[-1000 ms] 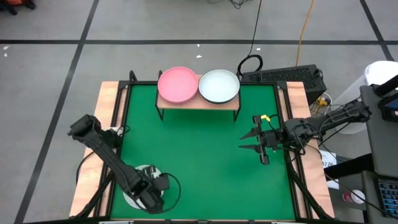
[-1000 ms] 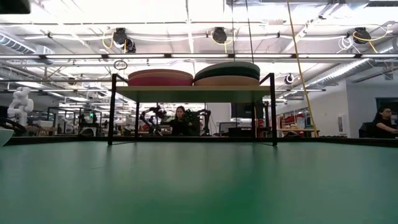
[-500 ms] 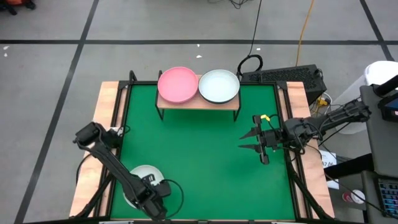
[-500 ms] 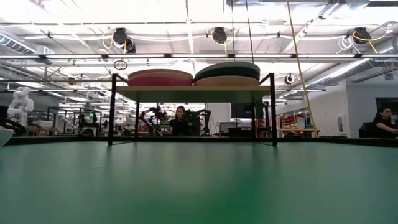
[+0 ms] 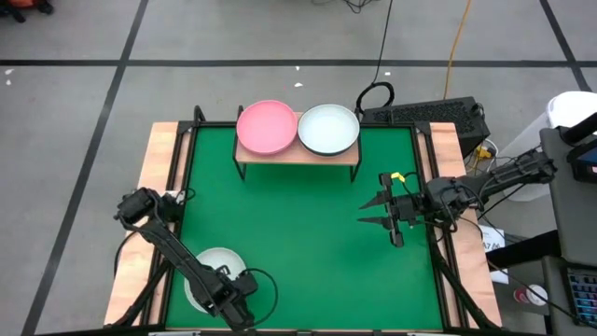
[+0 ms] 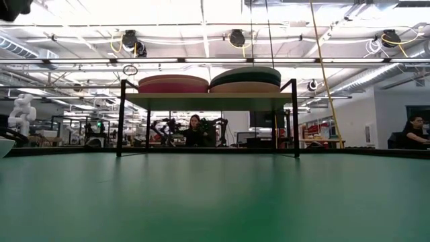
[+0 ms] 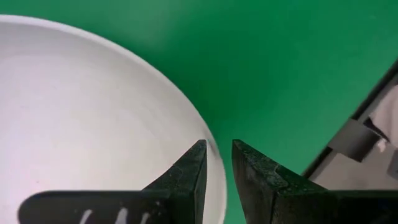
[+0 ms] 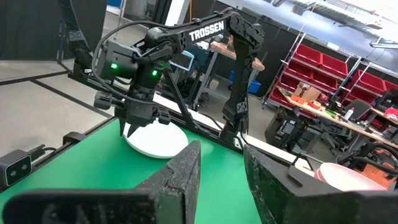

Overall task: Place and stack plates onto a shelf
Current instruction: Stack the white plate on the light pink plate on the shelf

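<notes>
One pale white plate (image 5: 210, 271) rests flat on the green mat at the table's near left corner. My left gripper (image 5: 238, 297) stands at that plate's near-right rim, pointing down, part open. The right wrist view shows it upright over the plate (image 8: 158, 142). The shelf (image 5: 298, 151) stands at the far edge and carries two stacks of plates: one with a pink plate (image 5: 267, 128) on top, one with a pale white plate (image 5: 328, 129) on top. My right gripper (image 5: 371, 210) hovers open over the right side of the mat. My left gripper has the plate's rim (image 7: 216, 163) between its two fingers, one finger (image 7: 193, 171) over the plate's inside and the other (image 7: 252, 171) outside it above the mat. It comes from above, pointing down. The plate lies flat on the mat.
The middle of the green mat (image 5: 298, 233) is bare. From table height the shelf's thin black legs (image 6: 121, 121) and both stacks (image 6: 245, 78) show at the far end. Cables and a black box (image 5: 438, 117) lie beyond the far right corner.
My left gripper has moved toward the table's near edge, from above the plate's middle to its near-right rim, so more of the plate shows. The left arm's elbow has come nearer too. The plate has stayed in place.
</notes>
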